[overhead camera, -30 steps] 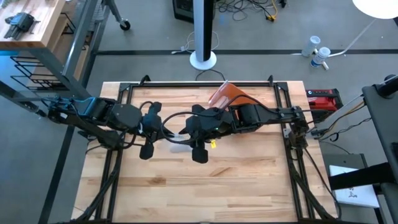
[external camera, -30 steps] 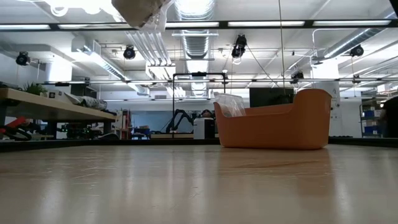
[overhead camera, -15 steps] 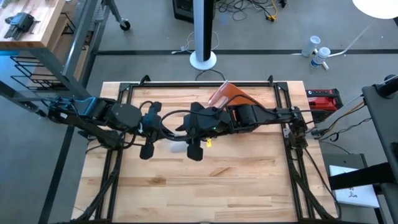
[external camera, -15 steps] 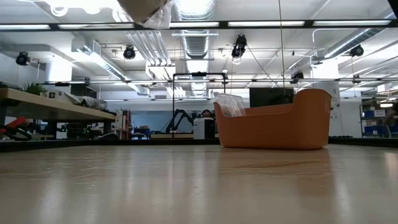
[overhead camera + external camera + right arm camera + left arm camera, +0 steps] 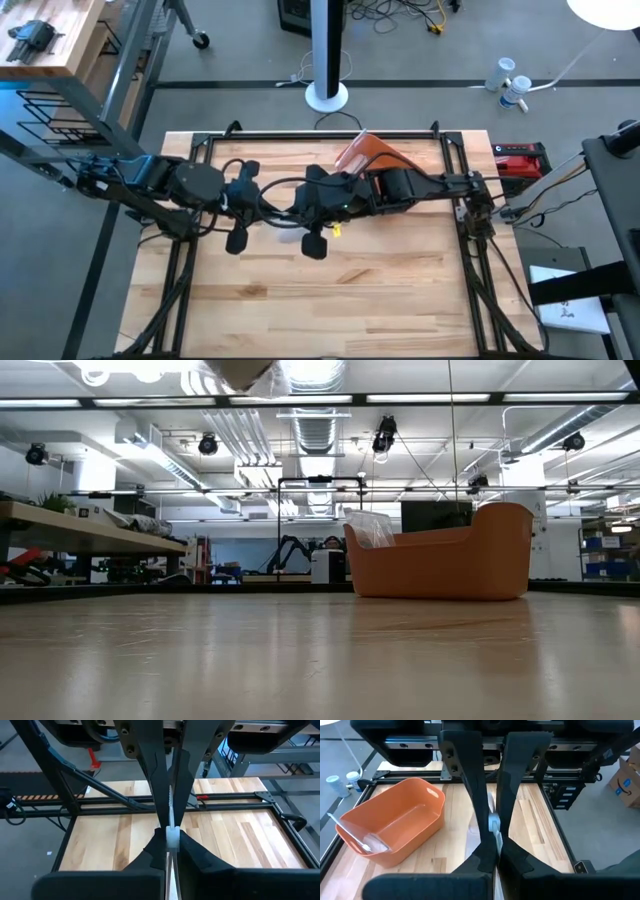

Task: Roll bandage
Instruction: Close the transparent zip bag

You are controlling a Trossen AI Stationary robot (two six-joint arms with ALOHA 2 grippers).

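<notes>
**Both grippers pinch the bandage above the table's middle**

On the left of the high view, the left arm reaches in over the wooden table (image 5: pixel 330 300), and the left gripper (image 5: pixel 268 214) sits near the table's centre. In its wrist view the two dark fingers (image 5: pixel 479 815) are pressed together on a thin white strip of bandage (image 5: pixel 493 824), which runs edge-on between them.

Just beside it, the right gripper (image 5: pixel 292 212) faces the left one, the two almost meeting above the middle of the table. Its fingers (image 5: pixel 159 780) are likewise closed tight on the bandage (image 5: pixel 171 836), seen as a narrow white band clamped between the tips. The bandage is held up in the air between the two grippers, clear of the wood; in the low view a pale piece of it (image 5: pixel 240 372) shows at the top edge.

Farther right and towards the back of the table stands an orange bin (image 5: pixel 368 152), holding a clear plastic wrapper (image 5: pixel 372 528).
</notes>
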